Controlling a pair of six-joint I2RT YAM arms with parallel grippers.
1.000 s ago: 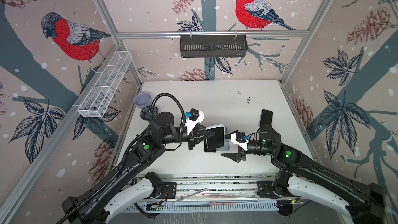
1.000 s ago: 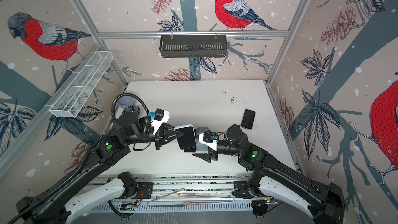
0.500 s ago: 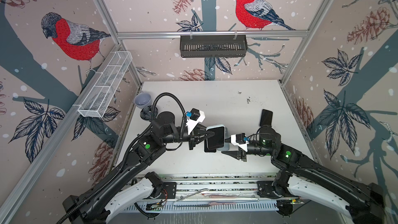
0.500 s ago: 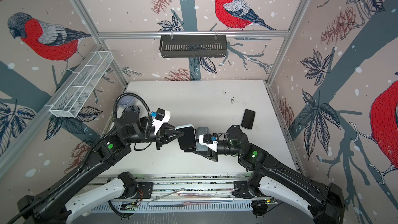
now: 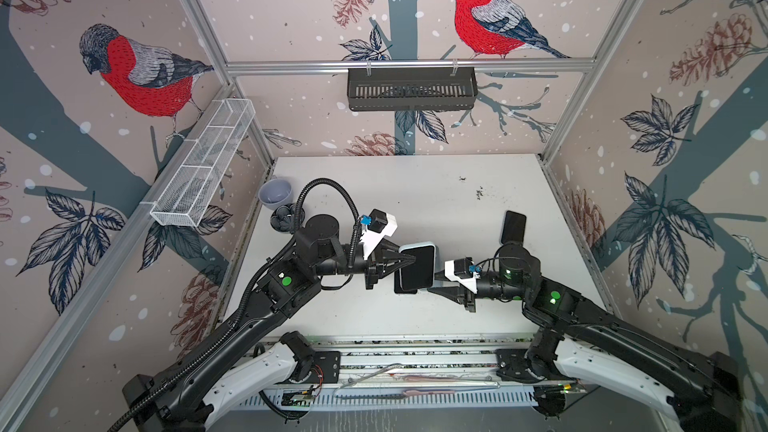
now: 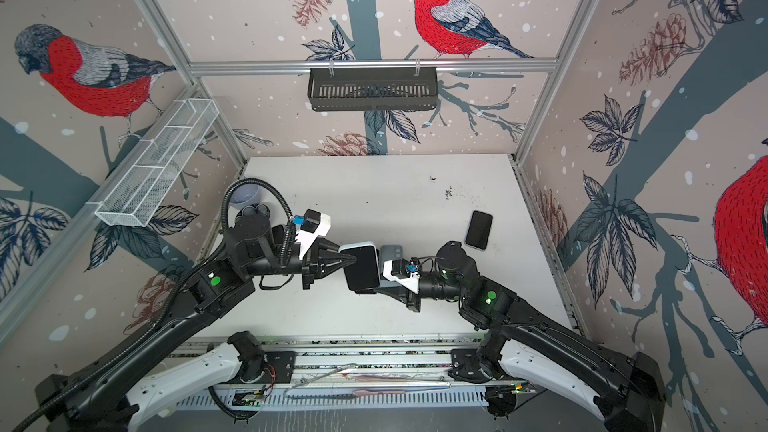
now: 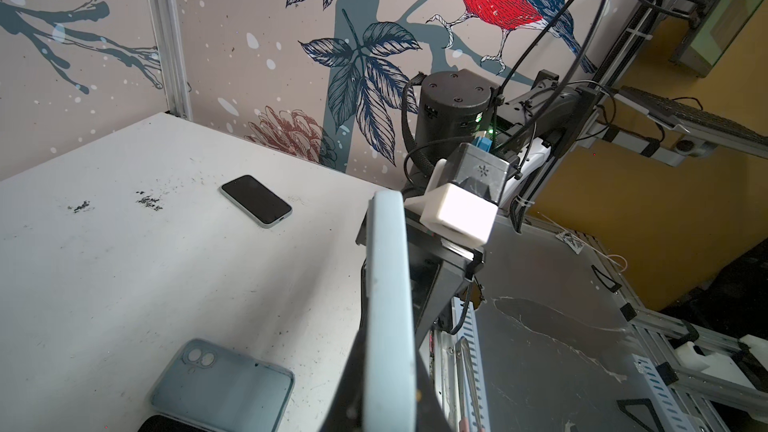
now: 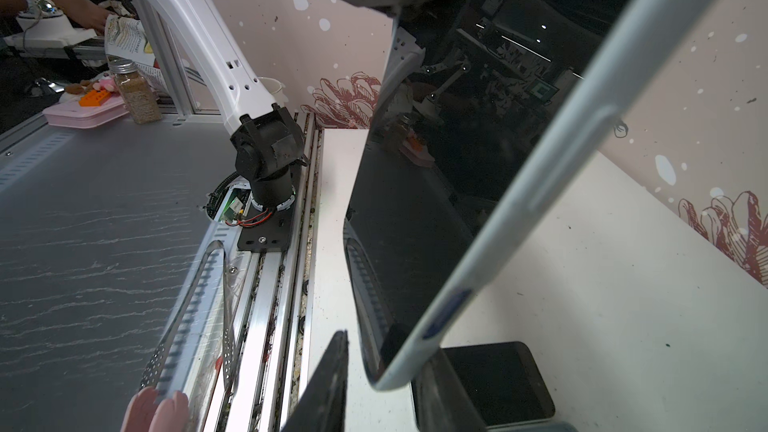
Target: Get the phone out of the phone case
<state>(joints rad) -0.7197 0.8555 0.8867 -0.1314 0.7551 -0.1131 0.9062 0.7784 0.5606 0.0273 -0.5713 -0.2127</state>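
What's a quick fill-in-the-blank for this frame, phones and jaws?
The left gripper, gripping the cased phone, is ___ (open/shut).
Its case is light ___.
The dark phone at the table's right edge lies screen ___.
The grey cup stands at the table's ___ edge.
Missing: shut, blue, up, left.

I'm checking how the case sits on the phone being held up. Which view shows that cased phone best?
The right wrist view: the cased phone fills it, dark screen and pale case rim close up. Both top views show it whole but small, pinched by the left gripper. The left wrist view shows only its edge.
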